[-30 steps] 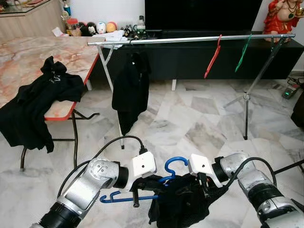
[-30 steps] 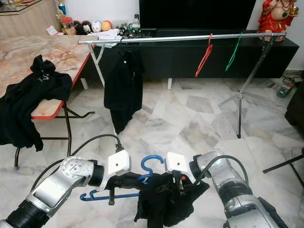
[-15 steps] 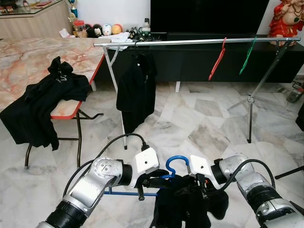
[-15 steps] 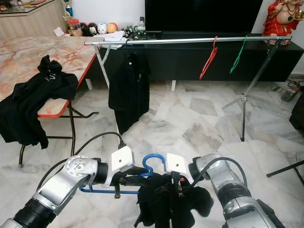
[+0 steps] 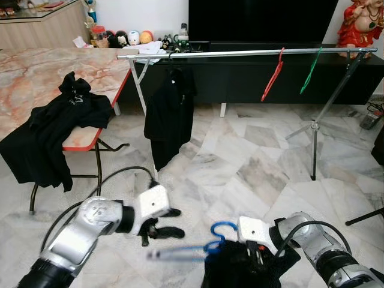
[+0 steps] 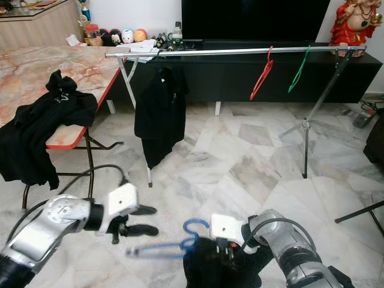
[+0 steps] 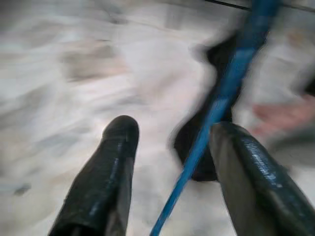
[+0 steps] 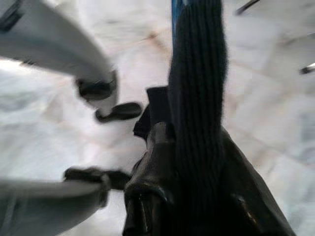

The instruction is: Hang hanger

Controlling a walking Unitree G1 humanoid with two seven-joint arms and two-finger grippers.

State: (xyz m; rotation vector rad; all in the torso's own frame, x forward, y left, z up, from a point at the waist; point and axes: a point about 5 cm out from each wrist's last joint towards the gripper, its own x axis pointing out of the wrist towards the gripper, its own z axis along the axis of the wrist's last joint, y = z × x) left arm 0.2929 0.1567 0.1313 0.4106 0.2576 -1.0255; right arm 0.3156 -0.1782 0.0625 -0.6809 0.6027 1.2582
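A blue hanger (image 5: 207,243) (its bar blurred) carries a black garment (image 5: 237,270) low at 6 o'clock, hook up, bar reaching toward 9 o'clock.

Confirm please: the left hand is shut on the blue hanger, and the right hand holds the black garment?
Not quite. The left hand is open, apart from the blue hanger, as the left eye view shows. The right hand does hold the black garment.

Head cameras look down at the floor (image 5: 240,156); wrist cameras sit well above it.
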